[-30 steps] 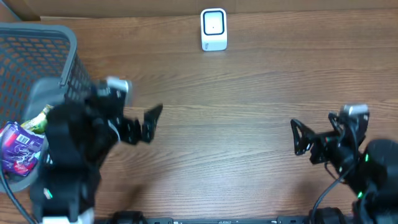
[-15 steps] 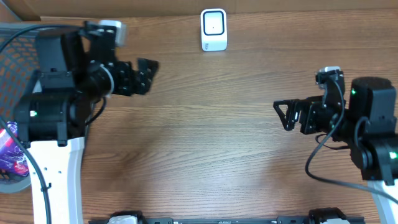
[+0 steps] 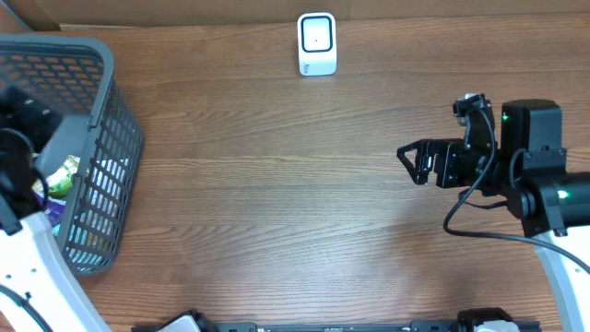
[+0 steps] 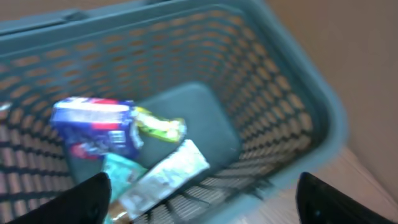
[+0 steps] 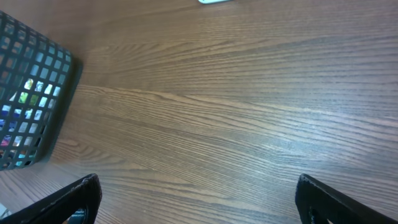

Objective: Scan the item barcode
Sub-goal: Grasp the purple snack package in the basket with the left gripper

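Observation:
Several packets lie in the grey mesh basket (image 4: 292,99): a blue and purple packet (image 4: 94,126), a green and yellow packet (image 4: 163,128) and a white and teal packet (image 4: 166,176). No barcode is readable in this blurred view. My left gripper (image 4: 208,205) hangs open over the basket's near wall, with nothing between its fingers. From overhead the left arm (image 3: 20,138) is a dark blur over the basket (image 3: 101,138). The white scanner (image 3: 317,43) stands at the back middle. My right gripper (image 3: 415,164) is open and empty above bare wood at the right.
The basket (image 5: 31,93) fills the table's left end, with its rim close under my left fingers. Wood tabletop (image 3: 277,203) stretches between basket and right arm. A cardboard edge (image 3: 28,14) runs along the back left.
My left arm has swung left from the table's mid-left to above the basket. The right arm has shifted a little left and toward the back, with its jaws still wide.

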`<action>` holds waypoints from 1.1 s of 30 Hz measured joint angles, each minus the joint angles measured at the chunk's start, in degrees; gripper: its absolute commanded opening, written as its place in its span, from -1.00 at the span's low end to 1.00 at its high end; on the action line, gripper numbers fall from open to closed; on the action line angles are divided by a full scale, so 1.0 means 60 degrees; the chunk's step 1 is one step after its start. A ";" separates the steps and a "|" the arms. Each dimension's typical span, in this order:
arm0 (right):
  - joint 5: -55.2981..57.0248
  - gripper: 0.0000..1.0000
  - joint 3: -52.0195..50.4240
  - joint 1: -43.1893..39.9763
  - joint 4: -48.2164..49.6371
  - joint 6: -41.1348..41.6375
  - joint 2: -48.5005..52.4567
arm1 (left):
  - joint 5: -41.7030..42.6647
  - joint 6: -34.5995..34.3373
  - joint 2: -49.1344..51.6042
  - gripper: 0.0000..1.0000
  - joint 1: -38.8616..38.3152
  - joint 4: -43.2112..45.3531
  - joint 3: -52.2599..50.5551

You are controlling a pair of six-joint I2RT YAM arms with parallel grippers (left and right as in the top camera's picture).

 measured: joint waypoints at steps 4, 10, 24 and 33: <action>0.0004 1.00 0.0000 0.0000 0.0004 0.0000 0.0240 | -0.0044 -0.0299 0.0750 0.57 0.0576 -0.0208 0.0106; 0.0004 1.00 0.0000 0.0000 -0.0004 0.0000 0.0736 | -0.0357 -0.0517 0.2492 1.00 0.0998 -0.0900 0.0106; 0.0007 1.00 0.0000 0.0000 -0.0055 0.0000 0.1774 | -0.2521 -0.0138 0.4299 0.99 0.1129 -0.1206 0.0098; 0.0007 1.00 0.0000 0.0000 -0.0091 -0.0007 0.1861 | -0.2830 0.0401 0.5337 0.89 0.1690 -0.0772 0.0098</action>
